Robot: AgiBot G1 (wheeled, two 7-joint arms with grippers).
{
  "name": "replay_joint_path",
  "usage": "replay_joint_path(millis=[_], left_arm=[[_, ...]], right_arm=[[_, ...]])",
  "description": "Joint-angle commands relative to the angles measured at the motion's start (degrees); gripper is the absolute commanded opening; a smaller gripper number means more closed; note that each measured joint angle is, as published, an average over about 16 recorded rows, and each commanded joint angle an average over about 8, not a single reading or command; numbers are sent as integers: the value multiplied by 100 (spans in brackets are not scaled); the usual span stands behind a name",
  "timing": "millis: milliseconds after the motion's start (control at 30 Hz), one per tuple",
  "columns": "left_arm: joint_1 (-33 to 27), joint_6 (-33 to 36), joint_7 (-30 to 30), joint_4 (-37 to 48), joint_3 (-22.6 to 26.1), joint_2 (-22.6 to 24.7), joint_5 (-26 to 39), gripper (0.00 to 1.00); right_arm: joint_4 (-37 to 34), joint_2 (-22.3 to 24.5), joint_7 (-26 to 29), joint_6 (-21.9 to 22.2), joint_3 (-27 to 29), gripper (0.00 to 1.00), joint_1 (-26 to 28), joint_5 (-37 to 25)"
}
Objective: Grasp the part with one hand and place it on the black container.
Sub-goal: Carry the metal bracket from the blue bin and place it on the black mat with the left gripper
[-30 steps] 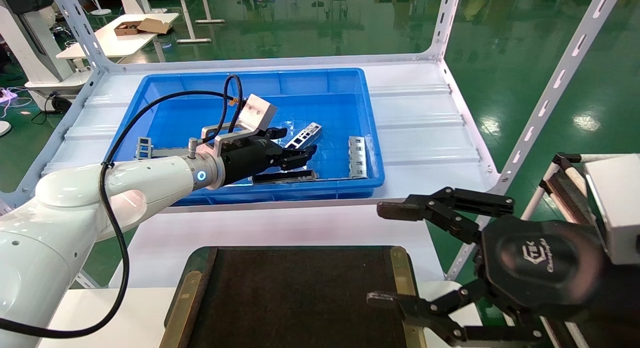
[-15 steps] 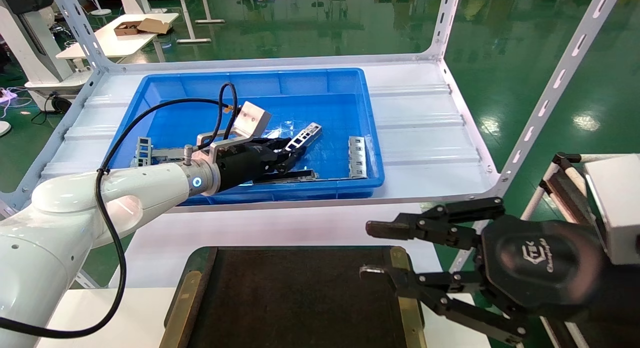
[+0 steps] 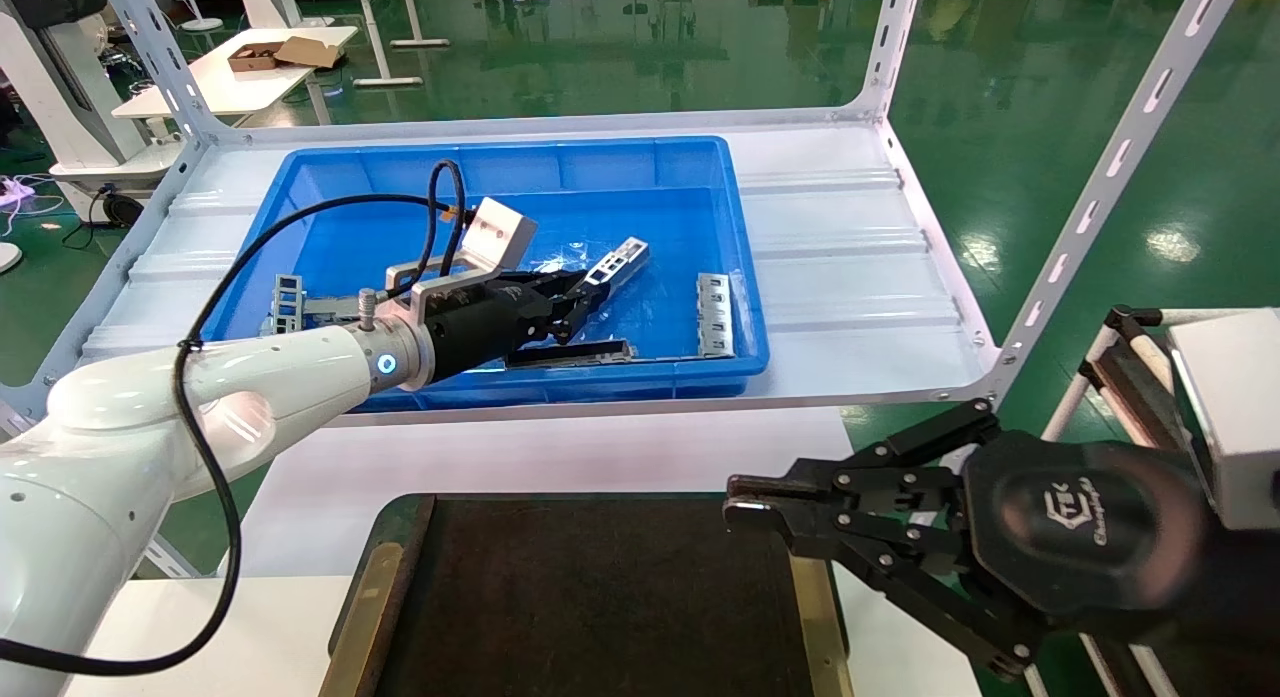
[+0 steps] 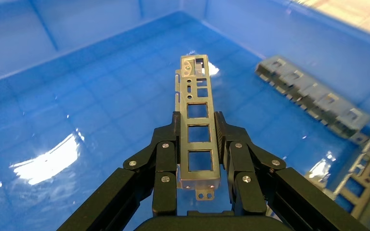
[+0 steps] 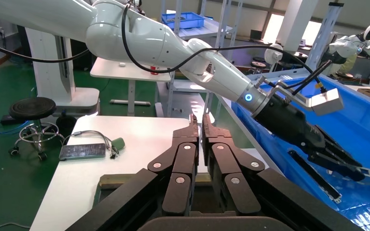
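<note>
The part (image 3: pixel 618 262) is a slim silver bracket with a row of rectangular cut-outs, inside the blue bin. My left gripper (image 3: pixel 580 295) is shut on its near end. In the left wrist view the part (image 4: pixel 197 103) sits clamped between both fingers (image 4: pixel 166 159) and sticks out forward above the bin floor. My right gripper (image 3: pixel 745 502) is shut and empty, and hovers over the right rim of the black container (image 3: pixel 600 597). Its closed fingertips show in the right wrist view (image 5: pixel 198 122).
The blue bin (image 3: pixel 520 155) stands on a white shelf behind the container. In it lie a dark bar (image 3: pixel 570 354), a grey slotted plate (image 3: pixel 714 315) at the right and another grey bracket (image 3: pixel 288 297) at the left. Slanted shelf posts (image 3: pixel 1090 197) stand at the right.
My left gripper's fingers closed onto the part's near end, and its arm drew back slightly to the left. My right gripper went from wide open to shut.
</note>
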Motion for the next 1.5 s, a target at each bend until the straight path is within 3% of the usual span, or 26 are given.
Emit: replay_joint_path(millis=[33,300,567,767,967,1200,1500], left_arm=[[-10,79,53,-5,-26,-15,-60,0],[-136,1349,60,-233,-210,-401,-403,0],[-17,2681,-310,-852,-282,-935,-638,0],[425,3363,-810,-1832,-329,-1354,-867,0],[1289,3844,-1363,-3247,-336,-1747,-1169,0],[2569,3435,-1895,-4650,-224,-2076,-1162,0],[4194,1706,-2841,-5932,-18,-2184,-773,0]], right_arm=[[0,0,0,0,0,0,0,0],[0,0,0,0,0,0,0,0],[0,0,0,0,-1,0,0,1],[0,0,-1,0,-1,0,0,1],[0,1,-1,1,-1,0,0,1],[0,1,-1,1,-2,0,0,1],[0,1,-1,1,-2,0,1,1]])
